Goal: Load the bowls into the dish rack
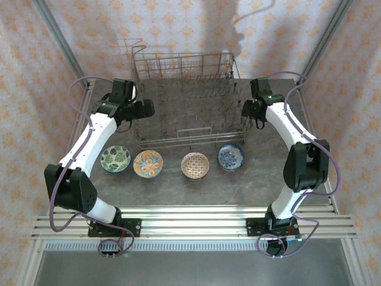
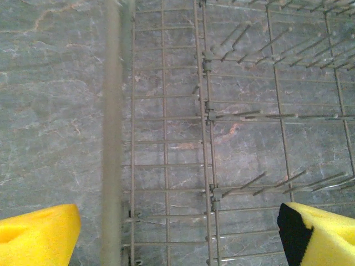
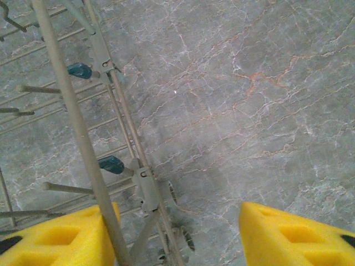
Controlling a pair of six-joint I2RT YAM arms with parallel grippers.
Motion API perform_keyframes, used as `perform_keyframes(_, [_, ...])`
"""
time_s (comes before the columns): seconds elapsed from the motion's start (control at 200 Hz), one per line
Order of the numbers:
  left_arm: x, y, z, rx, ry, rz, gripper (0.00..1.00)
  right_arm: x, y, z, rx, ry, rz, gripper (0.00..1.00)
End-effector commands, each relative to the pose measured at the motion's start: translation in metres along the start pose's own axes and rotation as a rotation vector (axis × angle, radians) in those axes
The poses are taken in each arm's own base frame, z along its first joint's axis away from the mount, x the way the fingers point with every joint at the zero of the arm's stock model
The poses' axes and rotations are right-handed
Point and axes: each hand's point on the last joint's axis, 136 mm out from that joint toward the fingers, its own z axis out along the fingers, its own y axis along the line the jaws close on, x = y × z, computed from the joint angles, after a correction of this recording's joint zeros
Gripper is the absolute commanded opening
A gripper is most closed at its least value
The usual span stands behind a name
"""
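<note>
Gaping over veined grey tabletop (image 1: 172, 186) beside dish rack (image 1: 184, 101): left gripper (image 2: 177, 224), right gripper (image 3: 177, 224).

Orange-patterned wallpaper walls (image 1: 190, 30), grey marbled tabletop (image 1: 172, 190)

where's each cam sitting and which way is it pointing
Top external: above and behind the robot, looking down at the table, dish rack and four bowls; left arm and right arm show.
Left wrist: looks down on the rack's left side; left gripper open, yellow fingertips at the bottom corners.
Right wrist: looks down on the rack's right side; right gripper open likewise.
Shared: both wrist views show rack wire over the marbled table.
</note>
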Motion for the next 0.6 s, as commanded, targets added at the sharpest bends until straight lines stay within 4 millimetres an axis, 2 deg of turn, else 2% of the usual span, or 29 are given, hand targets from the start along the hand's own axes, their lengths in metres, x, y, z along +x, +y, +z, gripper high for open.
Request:
perform_keyframes(0.0, [0.004, -0.012, -0.002, 0.026, 0.037, 0.049, 0.92, -0.003, -0.033, -0.004, 0.148, -0.045, 0.036, 0.53])
perform_keyframes(0.345, [0.011, -0.042, 0.002, 0.081, 0.069, 0.118, 0.9, 0.003, -0.062, -0.009, 0.212, -0.055, 0.106, 0.45])
perform_keyframes(0.591, [0.014, -0.067, 0.002, 0.115, 0.076, 0.155, 0.89, 0.008, -0.096, -0.017, 0.257, -0.061, 0.176, 0.43])
